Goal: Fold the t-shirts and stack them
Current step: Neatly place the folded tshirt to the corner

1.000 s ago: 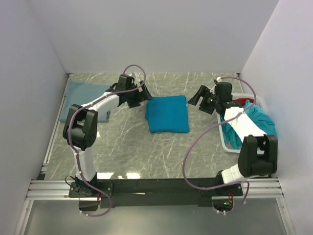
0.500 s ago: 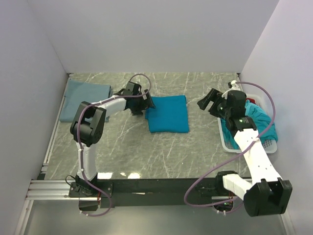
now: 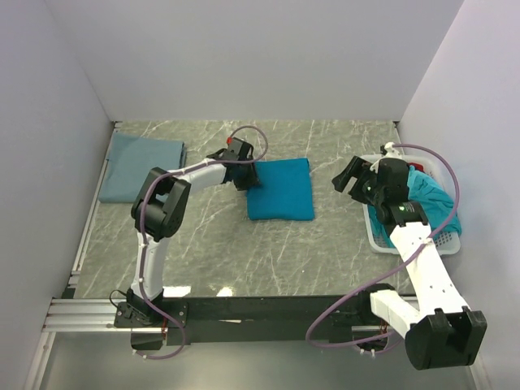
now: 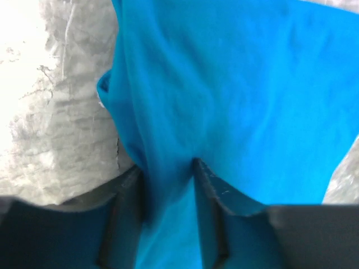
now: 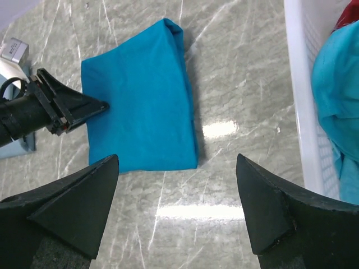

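the folded teal t-shirt lies flat as a neat rectangle in the middle of the table, a little toward the far edge. it is soft, light cotton with no stiffness of its own. lifted by one point it would likely sag and let its layers slide open, so the hold belongs on a folded edge, catching every layer at once, ideally with support on the opposite side too.

the left gripper is at the shirt's left edge, near its far-left corner. the wrist view shows a ridge of teal cloth bunched between its two fingers, still closing on it: the pinch on the shirt is not yet complete (how many layers are between them i cannot tell). the right gripper hovers above bare table between the shirt's right edge and the basket, jaws spread wide, holding nothing.

toward the table's far-left corner a grey-blue t-shirt lies folded, the likely base for the stack. the white basket sits against the right edge, with loose teal t-shirts heaped in it and a red t-shirt showing at its far end; these are not yet folded.
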`<action>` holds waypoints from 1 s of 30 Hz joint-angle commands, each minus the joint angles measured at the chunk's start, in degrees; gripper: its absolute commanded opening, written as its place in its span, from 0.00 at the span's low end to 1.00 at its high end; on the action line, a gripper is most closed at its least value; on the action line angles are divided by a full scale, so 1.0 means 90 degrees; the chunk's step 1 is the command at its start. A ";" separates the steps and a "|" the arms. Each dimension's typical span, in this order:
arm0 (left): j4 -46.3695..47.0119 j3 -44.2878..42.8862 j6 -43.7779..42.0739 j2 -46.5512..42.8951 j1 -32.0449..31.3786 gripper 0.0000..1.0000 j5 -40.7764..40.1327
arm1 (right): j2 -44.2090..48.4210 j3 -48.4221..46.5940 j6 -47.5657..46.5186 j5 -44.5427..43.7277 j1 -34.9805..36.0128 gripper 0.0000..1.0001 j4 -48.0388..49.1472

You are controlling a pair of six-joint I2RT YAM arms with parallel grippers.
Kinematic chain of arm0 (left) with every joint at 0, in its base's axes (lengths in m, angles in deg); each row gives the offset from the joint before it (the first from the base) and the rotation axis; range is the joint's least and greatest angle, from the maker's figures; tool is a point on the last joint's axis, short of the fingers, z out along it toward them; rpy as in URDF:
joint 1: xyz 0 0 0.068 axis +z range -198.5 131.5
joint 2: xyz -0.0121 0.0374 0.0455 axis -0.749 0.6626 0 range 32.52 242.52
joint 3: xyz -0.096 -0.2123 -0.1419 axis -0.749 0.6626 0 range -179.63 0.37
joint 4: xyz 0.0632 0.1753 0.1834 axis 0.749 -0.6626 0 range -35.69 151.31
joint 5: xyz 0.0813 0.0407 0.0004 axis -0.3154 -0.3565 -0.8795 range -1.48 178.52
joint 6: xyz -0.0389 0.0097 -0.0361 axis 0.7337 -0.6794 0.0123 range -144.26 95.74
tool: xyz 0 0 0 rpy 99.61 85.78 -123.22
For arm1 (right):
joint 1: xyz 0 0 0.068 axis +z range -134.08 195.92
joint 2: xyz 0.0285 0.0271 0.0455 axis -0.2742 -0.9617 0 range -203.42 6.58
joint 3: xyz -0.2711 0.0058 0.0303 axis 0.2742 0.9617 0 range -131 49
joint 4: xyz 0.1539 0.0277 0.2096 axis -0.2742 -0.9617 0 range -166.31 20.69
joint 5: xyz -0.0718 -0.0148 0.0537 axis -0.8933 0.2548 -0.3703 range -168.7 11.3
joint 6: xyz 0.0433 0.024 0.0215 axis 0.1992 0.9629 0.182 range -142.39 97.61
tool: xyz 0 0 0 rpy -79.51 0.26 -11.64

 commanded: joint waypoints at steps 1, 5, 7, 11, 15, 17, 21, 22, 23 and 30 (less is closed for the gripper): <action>-0.0650 -0.0234 0.0022 0.0423 -0.0148 0.42 -0.0471 | 0.0214 -0.0001 -0.0134 -0.0214 -0.0038 0.91 0.0092; -0.0933 -0.0440 0.0032 0.0629 -0.0285 0.43 -0.0929 | 0.0263 0.0048 -0.0154 -0.0223 -0.0038 0.91 0.0131; -0.1109 -0.0547 0.0042 0.0746 -0.0334 0.41 -0.1058 | 0.0302 0.0058 -0.0173 -0.0223 -0.0029 0.91 0.0151; -0.1411 -0.0733 0.0100 0.0932 -0.0353 0.19 -0.1428 | 0.0400 0.0116 -0.0174 -0.0340 -0.0038 0.91 0.0180; -0.1422 -0.0918 -0.0240 0.1010 -0.0402 0.00 -0.1780 | 0.0439 0.0136 -0.0203 -0.0506 -0.0029 0.91 0.0171; -0.1325 -0.0909 -0.0542 0.0903 -0.0451 0.00 -0.1965 | 0.0391 0.0136 -0.0193 -0.0584 -0.0029 0.91 0.0151; -0.1422 -0.0909 -0.1031 0.0533 -0.0402 0.00 -0.2405 | 0.0342 0.0145 -0.0203 -0.0585 -0.0029 0.91 0.0160; -0.1403 -0.0861 -0.1197 0.0464 -0.0383 0.00 -0.2444 | 0.0361 0.0165 -0.0213 -0.0585 -0.0038 0.91 0.0170; -0.1335 -0.0763 -0.1556 0.0376 -0.0334 0.00 -0.2406 | 0.0361 0.0175 -0.0222 -0.0594 -0.0029 0.91 0.0180; -0.0719 0.0340 -0.2545 -0.0522 0.0047 0.00 -0.2580 | 0.0410 0.0233 -0.0398 -0.0643 -0.0029 0.91 0.0248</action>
